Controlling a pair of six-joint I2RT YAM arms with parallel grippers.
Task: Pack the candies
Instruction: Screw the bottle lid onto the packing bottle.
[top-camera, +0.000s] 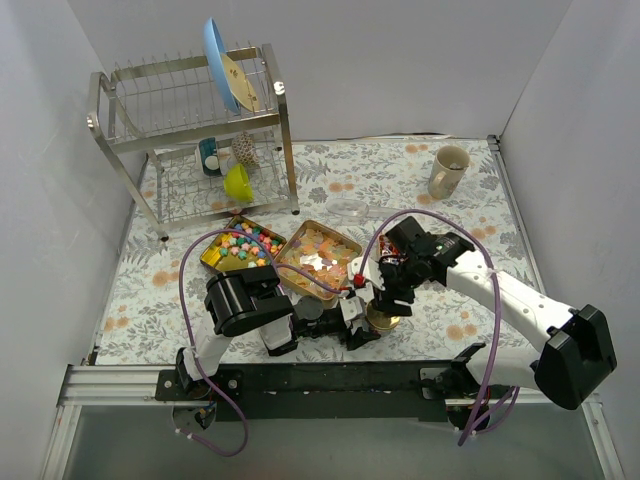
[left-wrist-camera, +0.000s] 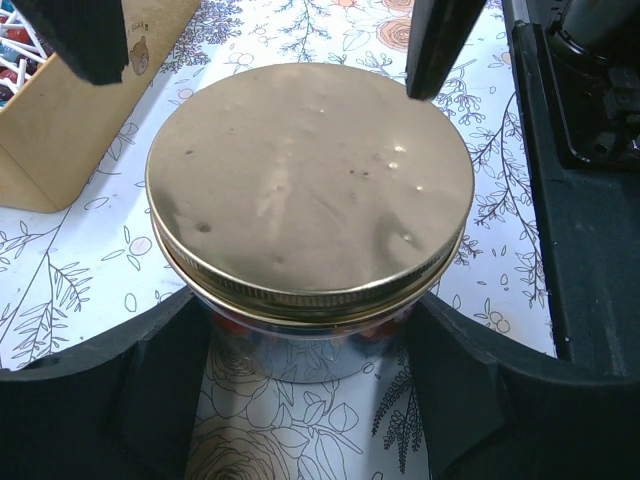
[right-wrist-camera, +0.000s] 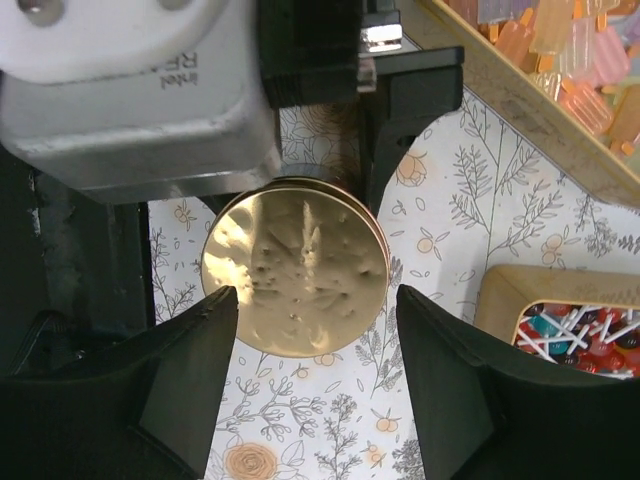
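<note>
A glass jar (left-wrist-camera: 300, 355) with a gold lid (left-wrist-camera: 310, 185) stands on the floral cloth near the front edge. My left gripper (left-wrist-camera: 312, 380) is shut on the jar's glass body below the lid. Red candies (left-wrist-camera: 232, 324) show through the glass. My right gripper (right-wrist-camera: 318, 300) hangs over the lid (right-wrist-camera: 295, 265) with a finger on either side; a sliver of cloth shows beside one finger (right-wrist-camera: 450, 370), and contact is unclear. Pastel candies (top-camera: 243, 245) and orange-yellow candies (top-camera: 318, 258) fill two gold tins. Red-white-blue candies (right-wrist-camera: 575, 335) lie in a tan box.
A metal dish rack (top-camera: 190, 130) with a blue plate (top-camera: 222, 65) and a yellow cup (top-camera: 238, 182) stands at the back left. A beige mug (top-camera: 448, 170) sits at the back right. A clear dish (top-camera: 350, 210) lies behind the tins. The tan box (left-wrist-camera: 60, 130) is close to the jar.
</note>
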